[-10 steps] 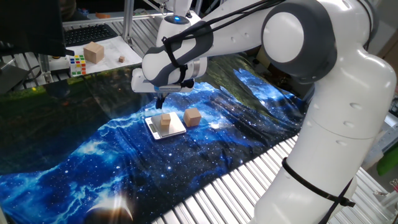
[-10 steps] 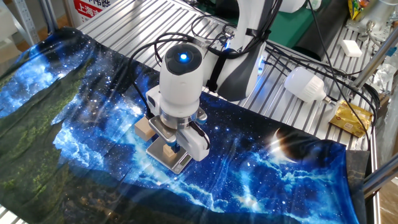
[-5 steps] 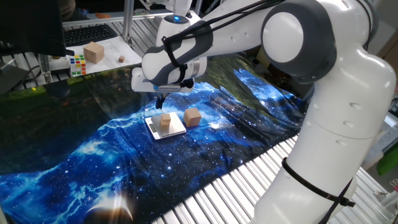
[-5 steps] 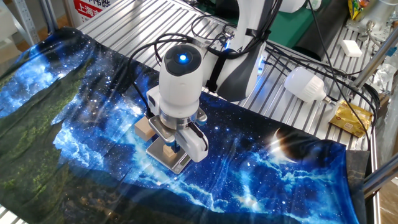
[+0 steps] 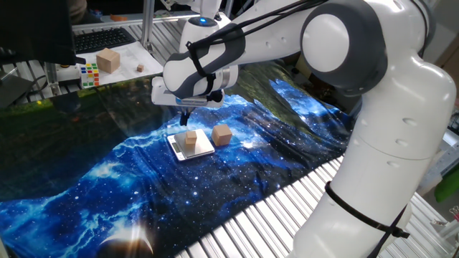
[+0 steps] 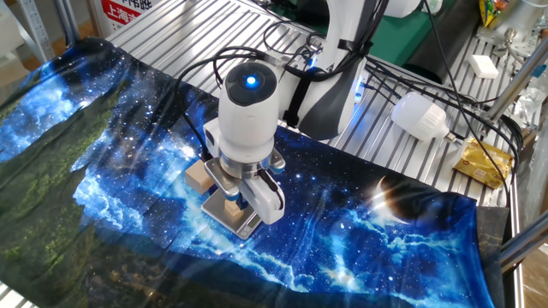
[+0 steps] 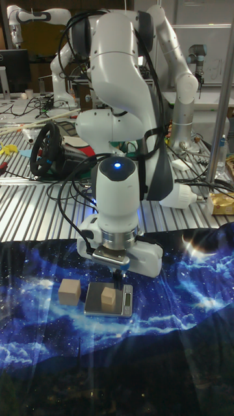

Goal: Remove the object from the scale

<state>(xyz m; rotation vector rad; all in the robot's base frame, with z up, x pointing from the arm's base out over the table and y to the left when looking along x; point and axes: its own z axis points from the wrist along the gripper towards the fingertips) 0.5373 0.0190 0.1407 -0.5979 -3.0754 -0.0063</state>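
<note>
Block: the small tan wooden block [image 5: 190, 139] stands upright on the scale, roughly at the middle of the plate; in the tall fixed view it shows at [image 7: 108, 298], a bit taller than wide.
Scale: a flat square silver-grey scale [image 5: 202, 151] lies on the blue galaxy-print cloth [image 5: 107, 193], its pale rim visible around the block.
Tool: the tool [image 5: 184, 117] hangs just above the block, pointing straight down; its dark fingertips [image 7: 117, 279] sit close over the block's top, near its far edge, and do not visibly clasp it. The fingers are shut, showing as one narrow dark shape, though the white hand body hides them in the other fixed view.
Arm: the white arm [image 5: 344, 50] reaches over the cloth from the side, a blue light glowing on the wrist [image 6: 250, 81].
Tan cube: a slightly larger tan cube [image 5: 221, 134] rests on the cloth just beside the scale, apart from it.
Desk: a ribbed metal desk [image 5: 287, 208] carries the cloth.
Background: a bigger cardboard-coloured cube [image 5: 108, 60] and a colourful puzzle cube [image 5: 89, 73] sit close together on a white sheet at the far edge.
</note>
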